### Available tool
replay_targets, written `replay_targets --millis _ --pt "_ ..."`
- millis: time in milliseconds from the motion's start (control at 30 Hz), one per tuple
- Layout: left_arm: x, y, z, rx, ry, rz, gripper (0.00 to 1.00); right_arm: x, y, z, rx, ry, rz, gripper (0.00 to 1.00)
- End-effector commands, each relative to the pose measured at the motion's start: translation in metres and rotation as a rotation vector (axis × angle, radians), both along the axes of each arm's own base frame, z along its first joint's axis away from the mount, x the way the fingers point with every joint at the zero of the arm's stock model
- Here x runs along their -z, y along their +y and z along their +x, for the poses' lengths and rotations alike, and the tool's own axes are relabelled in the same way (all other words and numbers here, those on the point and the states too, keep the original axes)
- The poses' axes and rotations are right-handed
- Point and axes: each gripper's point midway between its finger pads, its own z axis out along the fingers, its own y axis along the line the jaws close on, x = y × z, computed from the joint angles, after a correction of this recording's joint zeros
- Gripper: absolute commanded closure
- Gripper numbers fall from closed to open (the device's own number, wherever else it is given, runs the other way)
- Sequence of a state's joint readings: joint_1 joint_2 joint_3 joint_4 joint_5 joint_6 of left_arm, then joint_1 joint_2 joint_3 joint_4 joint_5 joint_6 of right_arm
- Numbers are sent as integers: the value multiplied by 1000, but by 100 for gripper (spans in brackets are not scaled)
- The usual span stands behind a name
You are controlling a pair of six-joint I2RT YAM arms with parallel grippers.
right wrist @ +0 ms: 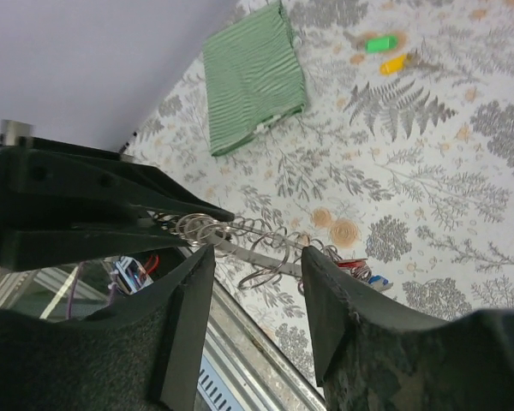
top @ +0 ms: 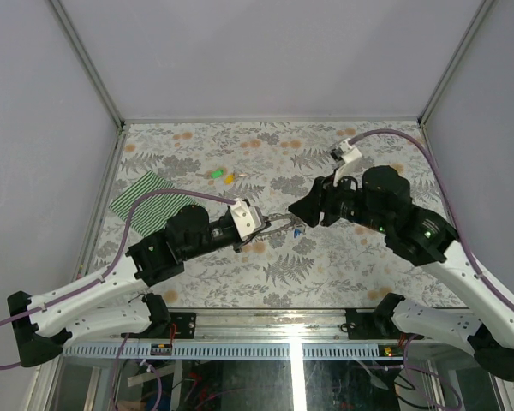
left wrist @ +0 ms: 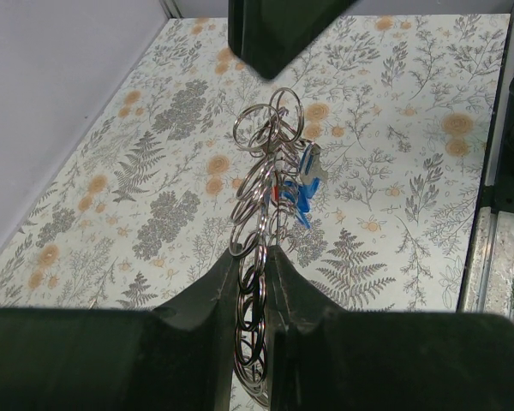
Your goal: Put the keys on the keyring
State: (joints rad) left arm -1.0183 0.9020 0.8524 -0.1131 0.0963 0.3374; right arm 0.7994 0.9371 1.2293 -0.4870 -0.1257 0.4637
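The keyring (left wrist: 259,184), a chain of steel rings with a blue key (left wrist: 307,167) on it, was found clenched in the left gripper (left wrist: 255,257). Its long axis ran from those fingers straight toward the right gripper (right wrist: 257,257), whose jaws were noted parted, held just above the keyring without gripping. The green key (top: 216,174) and yellow key (top: 230,179) lay loose on the table (top: 368,257) beyond, slightly nearer the left arm.

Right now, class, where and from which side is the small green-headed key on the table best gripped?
Probably take the green plastic-headed key by its head, coming straight down from above: it lies flat, and the yellow plastic-headed key close beside it crowds a sideways approach.
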Motion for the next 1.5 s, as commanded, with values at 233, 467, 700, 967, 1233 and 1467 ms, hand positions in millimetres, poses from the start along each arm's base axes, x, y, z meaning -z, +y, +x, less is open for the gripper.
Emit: replay_targets --millis 233,467,700,967,1233,1467 --pt "-43 0 5 -20 -69 -102 100 25 -15 -2 17 27 -137 69" --pt "-44 0 6 -26 -70 -101 100 37 -45 2 105 16 -276 71" --pt "-44 1 7 -37 -58 -105 100 -5 -51 4 144 -115 -145 71" --pt "-45 -7 8 -38 -9 -121 100 -54 -10 -13 -34 -181 101 66" --pt "-35 -8 -2 68 -114 -20 100 -36 14 -14 -148 -68 0 66" --pt "-29 2 -10 225 -445 194 100 -27 12 -25 -215 -74 -43 66"
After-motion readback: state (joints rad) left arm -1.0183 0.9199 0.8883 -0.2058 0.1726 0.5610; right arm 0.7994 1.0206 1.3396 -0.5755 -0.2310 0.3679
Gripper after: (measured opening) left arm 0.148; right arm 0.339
